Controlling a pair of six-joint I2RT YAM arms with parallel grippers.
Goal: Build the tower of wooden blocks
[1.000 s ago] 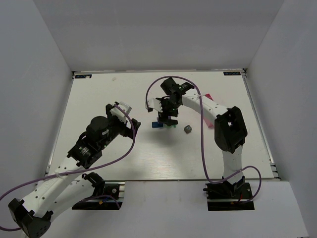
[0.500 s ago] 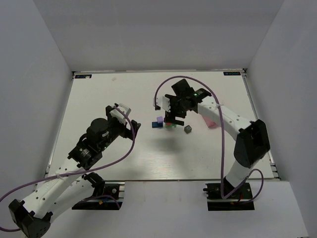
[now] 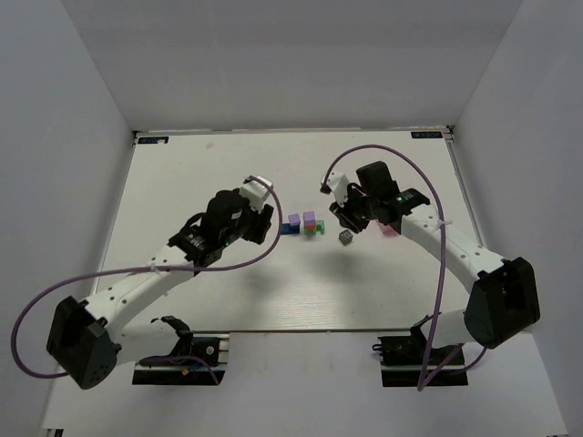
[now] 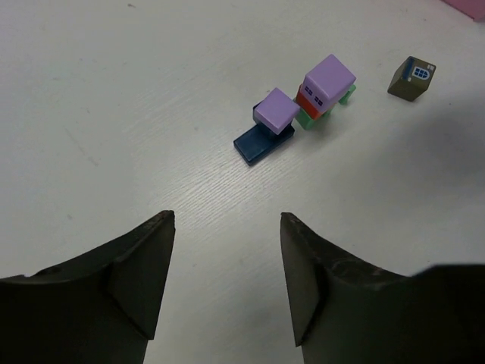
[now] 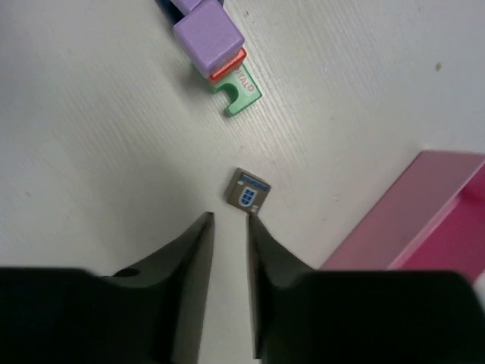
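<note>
The wood block tower stands mid-table: a purple block (image 4: 329, 80) on a red one (image 4: 308, 101) on a green one (image 4: 314, 117). Beside it a purple cube (image 4: 276, 108) lies on a flat blue block (image 4: 257, 144). In the top view the tower (image 3: 311, 223) is between both arms. A dark grey block (image 5: 246, 191) with a blue window lies alone, just beyond the fingertips of my right gripper (image 5: 229, 220), whose jaws stand a narrow gap apart, empty. My left gripper (image 4: 226, 220) is open and empty, short of the blocks.
A pink tray (image 5: 424, 220) lies to the right of the dark grey block, partly under my right arm in the top view (image 3: 390, 228). White walls close the table in on three sides.
My right gripper has left the tower and drawn back right, over the dark grey block. My left arm has reached forward toward the blocks. Both pairs of jaws have narrowed.
</note>
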